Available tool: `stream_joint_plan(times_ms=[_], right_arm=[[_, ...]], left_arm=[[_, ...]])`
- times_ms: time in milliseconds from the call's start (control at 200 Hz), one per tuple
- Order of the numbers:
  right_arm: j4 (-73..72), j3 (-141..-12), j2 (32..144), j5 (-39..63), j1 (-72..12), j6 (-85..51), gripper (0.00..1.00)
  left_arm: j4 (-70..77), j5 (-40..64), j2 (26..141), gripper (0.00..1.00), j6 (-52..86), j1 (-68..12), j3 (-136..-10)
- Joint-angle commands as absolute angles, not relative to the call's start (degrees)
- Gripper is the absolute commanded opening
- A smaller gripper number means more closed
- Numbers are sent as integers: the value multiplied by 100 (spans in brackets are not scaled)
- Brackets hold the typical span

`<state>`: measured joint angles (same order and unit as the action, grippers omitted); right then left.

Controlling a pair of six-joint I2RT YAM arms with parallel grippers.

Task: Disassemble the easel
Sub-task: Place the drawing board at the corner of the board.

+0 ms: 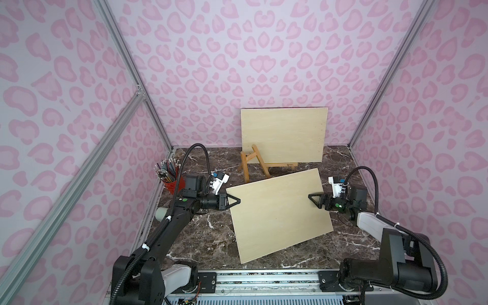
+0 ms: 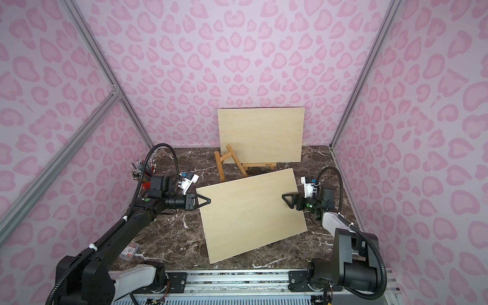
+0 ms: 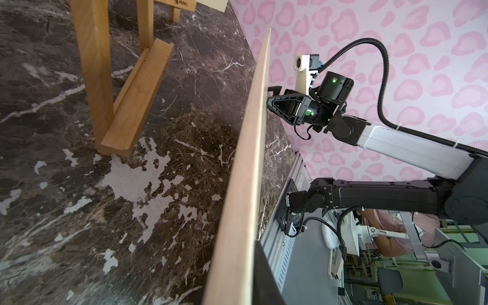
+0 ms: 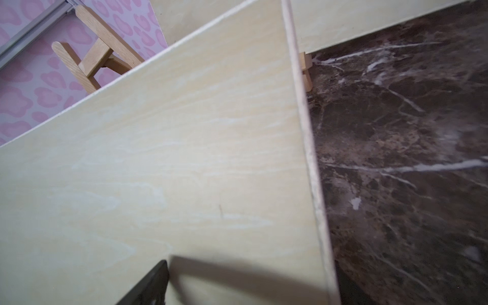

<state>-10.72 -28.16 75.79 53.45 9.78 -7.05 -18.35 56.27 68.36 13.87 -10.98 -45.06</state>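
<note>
The left jaws are clamped shut on one edge of the loose board (image 1: 277, 214). The right jaws stand wide apart astride its opposite edge, not pinching it. Beyond both jaws the easel (image 1: 244, 167) stands on the bench (image 1: 206, 237), a second board (image 1: 284, 134) leaning on another behind it.

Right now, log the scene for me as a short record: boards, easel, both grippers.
near board: raised over the table, askew, between both arms
left gripper: shut on near board's left edge
right gripper: jaws open, straddling its right edge
far board: upright on a second easel's ledge, at the back
easel: standing, not yet taken apart
pencil cup: red, full, at the table's left side
</note>
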Motion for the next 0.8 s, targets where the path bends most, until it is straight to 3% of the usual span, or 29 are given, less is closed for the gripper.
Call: stream_joint_plan(times_ms=[0, 275, 795], right_arm=[[-242, -2585, 7284, 5280, 899, -1472, 87], [-61, -2068, 6766, 4583, 942, -2034, 88], [906, -2585, 6522, 3496, 967, -1941, 94]], left_arm=[[-411, 3745, 6869, 2, 1177, -1345, -4415], [-87, 2884, 6941, 2, 1248, -1737, -4094], [90, 2364, 7709, 2, 913, -1928, -4069]])
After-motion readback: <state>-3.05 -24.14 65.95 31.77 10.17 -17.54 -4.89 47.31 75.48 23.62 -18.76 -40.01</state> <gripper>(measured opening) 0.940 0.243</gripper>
